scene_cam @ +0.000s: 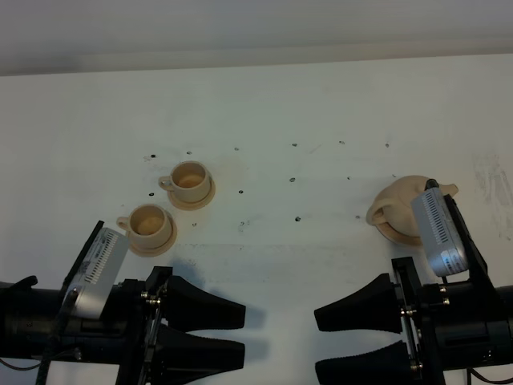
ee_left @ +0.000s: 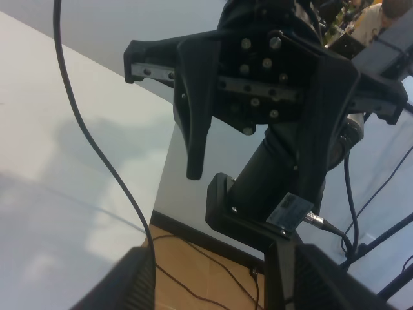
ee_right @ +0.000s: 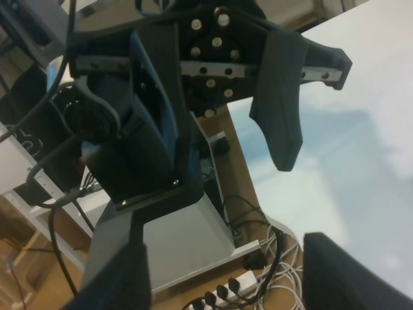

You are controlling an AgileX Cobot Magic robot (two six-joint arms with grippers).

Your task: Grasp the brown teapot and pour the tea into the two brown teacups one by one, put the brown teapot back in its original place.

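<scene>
Left gripper (scene_cam: 240, 333) and right gripper (scene_cam: 317, 343) face inward, spread wide.

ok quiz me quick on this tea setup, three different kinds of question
1. In the high view, the teapot sits: A left, B right, C centre?
2. How many cups are there?
3. True or false: the left gripper and right gripper are both open and empty.

Key: 1 B; 2 two; 3 true.
</scene>
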